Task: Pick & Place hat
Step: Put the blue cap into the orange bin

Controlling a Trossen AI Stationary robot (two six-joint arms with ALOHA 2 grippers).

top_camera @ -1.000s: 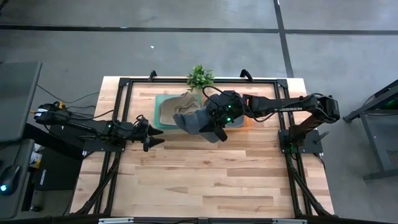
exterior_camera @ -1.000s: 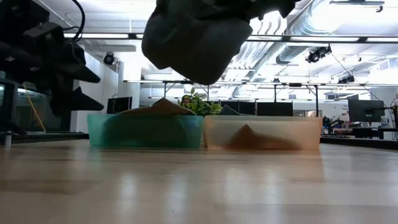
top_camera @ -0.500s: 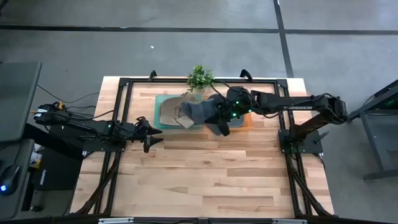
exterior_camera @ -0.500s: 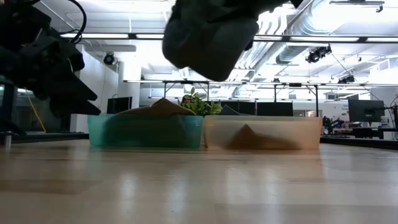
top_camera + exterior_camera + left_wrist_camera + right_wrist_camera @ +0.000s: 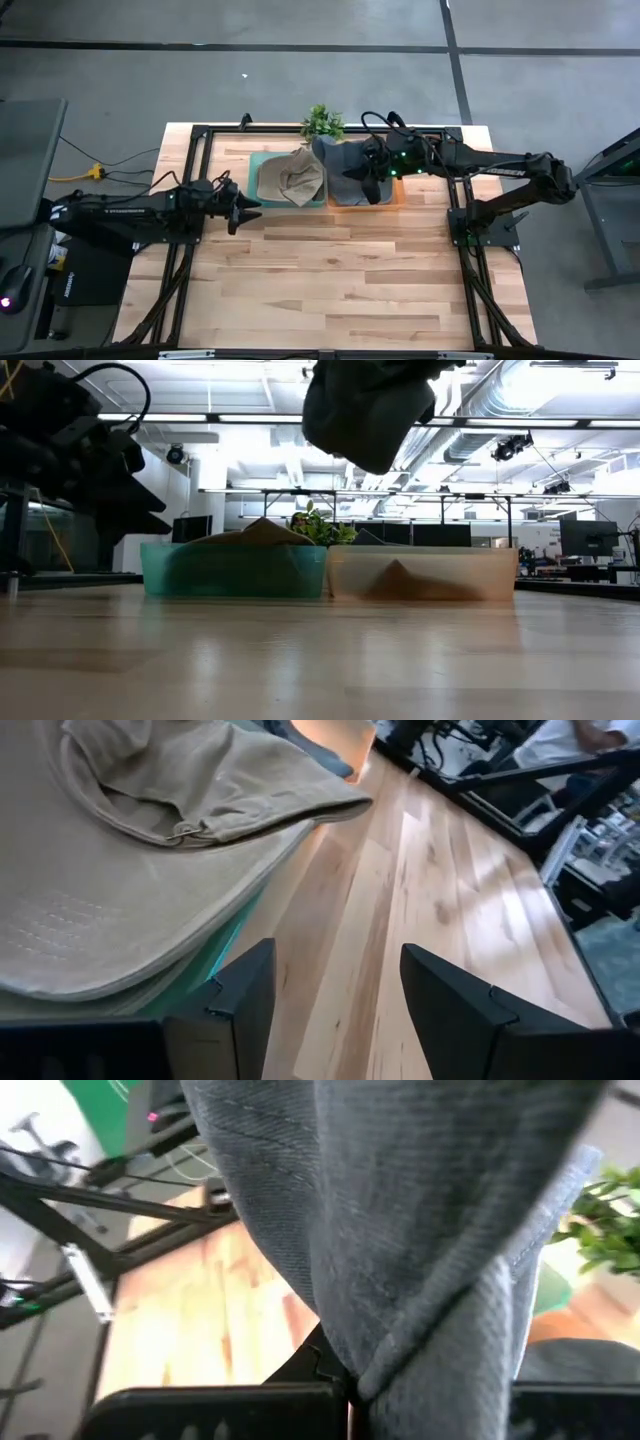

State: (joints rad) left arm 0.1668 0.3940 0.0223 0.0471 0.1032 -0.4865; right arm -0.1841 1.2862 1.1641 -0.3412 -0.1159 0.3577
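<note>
A grey hat hangs from my right gripper, which is shut on it above the orange bin. From table height the grey hat shows well above that orange bin, and it fills my right wrist view. A tan hat lies in the teal bin, its brim over the rim. My left gripper is open just off the teal bin's near left corner, low over the table. My right gripper pinches a fold of the grey hat's cloth between its two fingers; the hat hangs down from the fingers. The hat is lifted clear and hangs slack below the gripper, over the orange bin.
A small green plant stands at the far edge behind the bins. A grey item lies inside the orange bin. A black frame rail borders the table, and bare wood spreads across the near half.
My right gripper has carried the grey hat toward the far edge and to the right, from in front of the teal bin to above the orange bin. The hat stays lifted and has risen slightly in the low view.
</note>
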